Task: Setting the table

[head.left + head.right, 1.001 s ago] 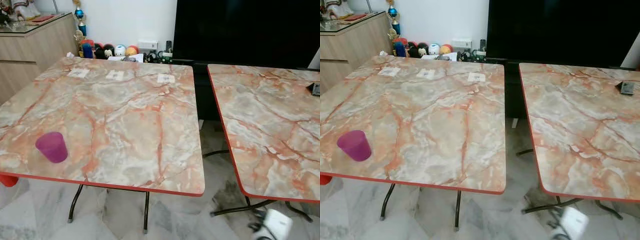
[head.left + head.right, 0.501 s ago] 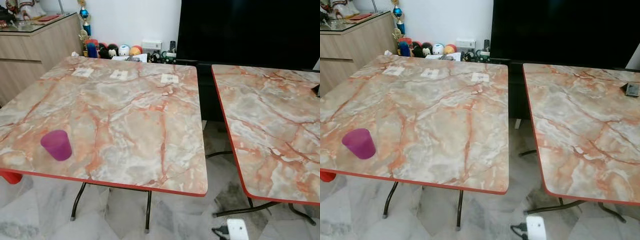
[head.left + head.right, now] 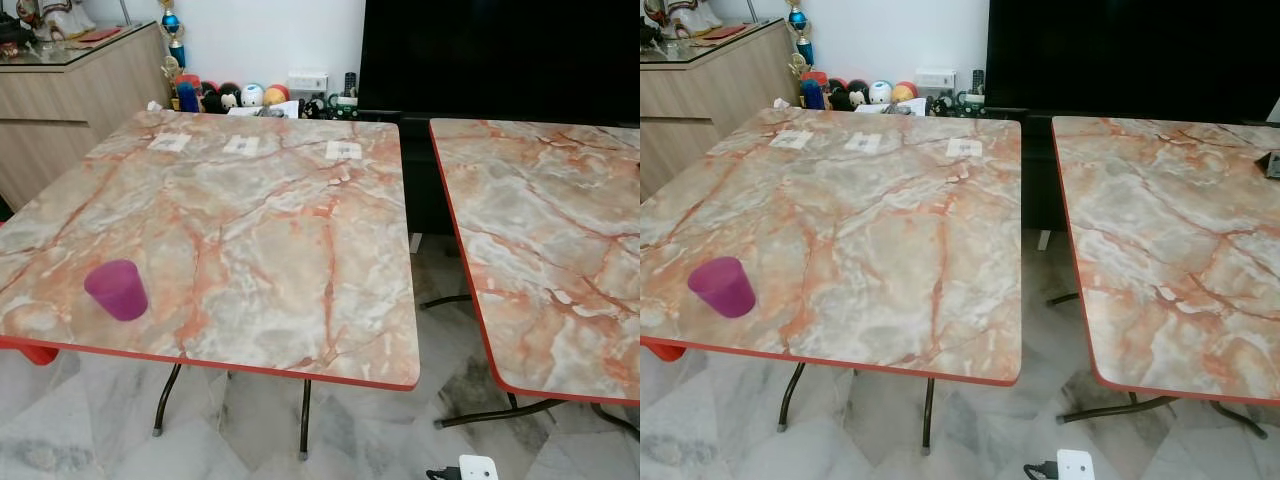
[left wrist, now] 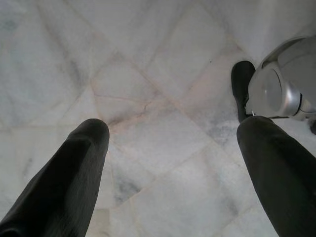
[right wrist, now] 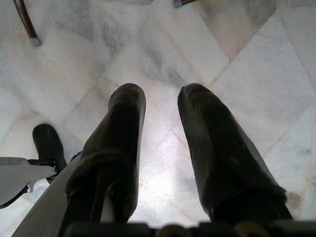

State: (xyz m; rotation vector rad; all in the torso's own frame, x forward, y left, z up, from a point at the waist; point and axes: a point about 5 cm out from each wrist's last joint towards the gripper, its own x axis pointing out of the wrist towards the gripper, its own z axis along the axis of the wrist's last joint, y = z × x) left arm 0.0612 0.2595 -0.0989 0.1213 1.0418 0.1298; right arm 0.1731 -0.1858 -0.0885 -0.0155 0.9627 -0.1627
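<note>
We stand before two marble-patterned tables with red edges, set side by side with a gap between them. On the left table a purple cup stands upright near the front edge, toward the front left corner, with nothing touching it. At the far side of this table three small white labels lie in a row. The right table carries a small dark object at its far right edge; we cannot tell what it is. Behind the tables we see a large black screen, a wooden cabinet at the left, and a row of small round toys by the white wall. Under the front left corner of the left table something red shows a little. On the marble floor in front lies a white plug adapter. Both our arms hang down over the floor. The left gripper has its two black fingers wide apart and holds nothing; beside it we see a silver part of the right gripper with a black finger. The right gripper has its fingers a little apart, also with nothing between them, above the pale tiles.
</note>
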